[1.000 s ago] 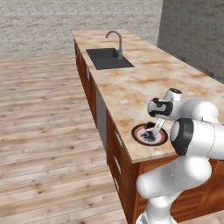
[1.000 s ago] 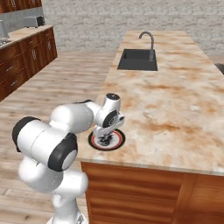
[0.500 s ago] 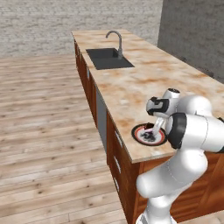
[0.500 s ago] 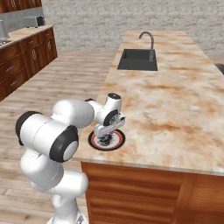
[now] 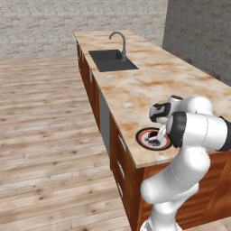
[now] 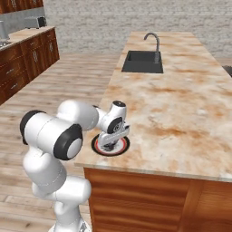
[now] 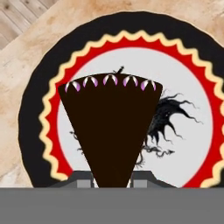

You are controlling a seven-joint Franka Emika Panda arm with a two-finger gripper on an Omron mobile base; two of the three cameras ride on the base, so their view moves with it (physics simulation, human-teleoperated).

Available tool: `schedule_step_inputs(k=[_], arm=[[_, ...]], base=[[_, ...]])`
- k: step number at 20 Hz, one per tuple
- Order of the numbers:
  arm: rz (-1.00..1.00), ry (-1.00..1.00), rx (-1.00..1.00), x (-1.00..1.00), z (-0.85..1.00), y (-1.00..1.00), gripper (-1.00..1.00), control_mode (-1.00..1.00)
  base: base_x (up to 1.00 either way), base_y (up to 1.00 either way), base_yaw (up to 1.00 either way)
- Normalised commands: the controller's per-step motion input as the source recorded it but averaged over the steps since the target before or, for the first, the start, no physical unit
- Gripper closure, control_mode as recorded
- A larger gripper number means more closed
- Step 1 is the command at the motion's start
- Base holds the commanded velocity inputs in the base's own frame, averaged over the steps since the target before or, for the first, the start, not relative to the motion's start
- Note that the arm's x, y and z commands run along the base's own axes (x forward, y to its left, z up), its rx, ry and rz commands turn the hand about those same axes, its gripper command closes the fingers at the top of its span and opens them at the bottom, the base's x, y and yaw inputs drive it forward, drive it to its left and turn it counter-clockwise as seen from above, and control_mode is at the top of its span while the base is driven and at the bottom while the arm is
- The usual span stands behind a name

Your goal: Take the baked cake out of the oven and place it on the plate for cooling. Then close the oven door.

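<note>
The cake (image 7: 111, 131) is a dark brown wedge with small pink-and-white dots along its wide end. My gripper (image 7: 111, 181) is shut on its narrow end, one fingertip on each side. Directly under it lies the plate (image 7: 183, 92), with a black rim, a red zigzag ring and a white band. It sits on the island counter close to the near corner, and the gripper (image 5: 158, 136) hangs just over the plate (image 5: 143, 135). From the right side, the gripper (image 6: 108, 144) covers much of the plate (image 6: 120, 147). The oven and the oven door are out of view.
The marble island counter (image 5: 135, 90) runs away from me, with a dark sink (image 5: 113, 60) and a curved faucet (image 6: 154, 41) at its far end. The counter's edge lies just beside the plate. Wooden floor (image 5: 45, 135) spreads to the left, and brown cabinets (image 6: 22, 59) stand at the far left.
The gripper stays over the plate with the cake in it. The whole arm has shifted, and the gripper has come down slightly.
</note>
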Motion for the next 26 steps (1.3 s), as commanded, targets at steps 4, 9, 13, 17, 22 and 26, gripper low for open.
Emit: schedule_step_inputs(k=[4,9,13,17,22,26], arm=[[0.0,0.05,0.0,0.0,-0.13,0.0,1.0,-1.0],[0.0,0.06,0.0,0.02,-0.14,0.0,1.0,-1.0],[0.0,0.06,0.0,0.04,-0.14,0.0,1.0,-1.0],[0.0,0.03,0.0,0.04,-0.14,0.0,-1.0,-1.0],[0.0,0.0,0.0,0.0,-0.04,0.0,-1.0,-1.0],[0.0,0.0,0.0,0.0,0.02,0.0,-1.0,-1.0]], base=[[0.0,0.0,0.0],[0.0,0.0,0.0],[0.0,0.0,0.0],[0.0,0.0,0.0],[0.0,0.0,0.0],[0.0,0.0,0.0]])
